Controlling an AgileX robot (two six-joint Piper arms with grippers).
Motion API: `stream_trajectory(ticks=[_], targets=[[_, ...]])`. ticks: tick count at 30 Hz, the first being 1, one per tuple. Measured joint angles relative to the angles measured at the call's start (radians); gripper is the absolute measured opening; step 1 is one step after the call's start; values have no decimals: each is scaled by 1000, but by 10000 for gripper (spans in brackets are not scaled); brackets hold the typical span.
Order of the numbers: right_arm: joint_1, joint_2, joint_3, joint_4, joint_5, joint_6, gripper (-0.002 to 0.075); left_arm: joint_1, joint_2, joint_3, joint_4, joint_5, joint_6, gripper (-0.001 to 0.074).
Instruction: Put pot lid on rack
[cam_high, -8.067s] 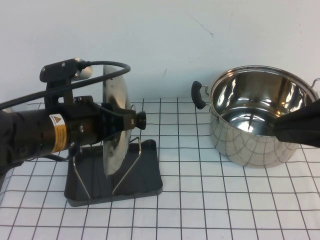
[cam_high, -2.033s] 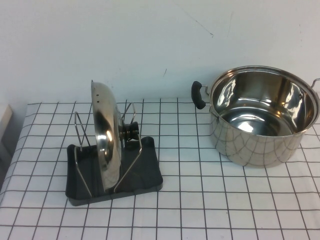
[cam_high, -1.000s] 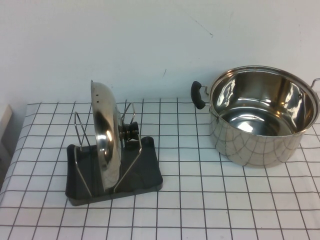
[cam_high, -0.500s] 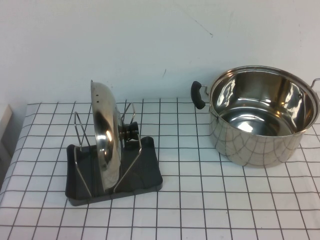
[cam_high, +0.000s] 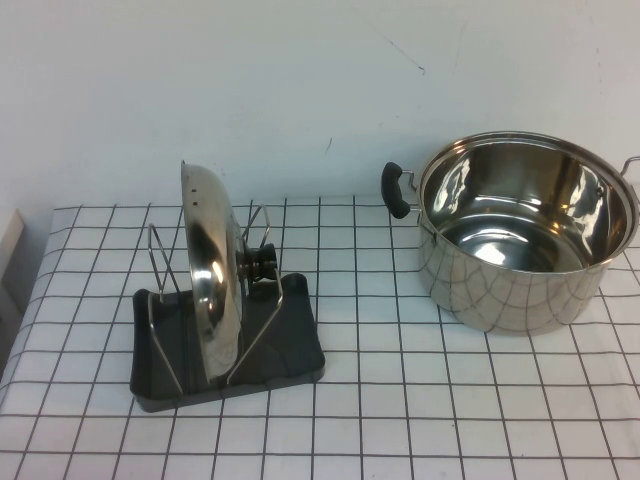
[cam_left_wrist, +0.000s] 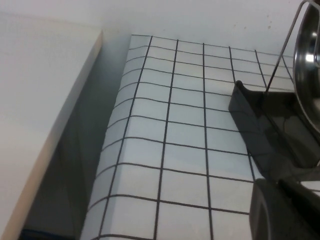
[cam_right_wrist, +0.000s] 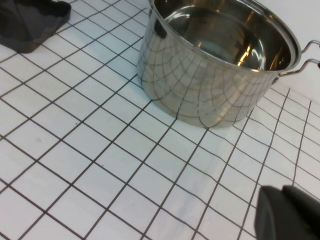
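Three cameras: one raised, two low at the wrists.
The high view overlooks the white grid-lined table (cam_high: 400, 400). The left wrist view, left gripper (cam_left_wrist: 280, 210) at its edge, hugs the black wire-looped plastic rack (cam_left_wrist: 270, 125). The right wrist view, right gripper (cam_right_wrist: 287, 212) at its edge, faces the deep steel pot (cam_right_wrist: 210, 75). The high view shares both.

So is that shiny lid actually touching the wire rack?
Touching. The high view shows the pot lid standing on edge between the rack's wire loops, leaning on them; neither gripper holds it.

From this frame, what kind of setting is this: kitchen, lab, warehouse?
Probably a lab tabletop staged as a kitchen: a white black-gridded table cover, bare white wall, and only a shiny domed steel pot lid standing in a black wire-loop rack beside a deep steel pot. Neither gripper appears in the high view.
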Motion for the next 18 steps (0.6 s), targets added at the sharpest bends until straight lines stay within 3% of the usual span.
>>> stream_trajectory(ticks=[6, 18], targets=[[0, 0, 0, 0, 0, 0, -2, 0, 0, 0, -8, -2, 194, -2], [0, 0, 0, 0, 0, 0, -2, -10, 0, 0, -50, -7, 205, -2]])
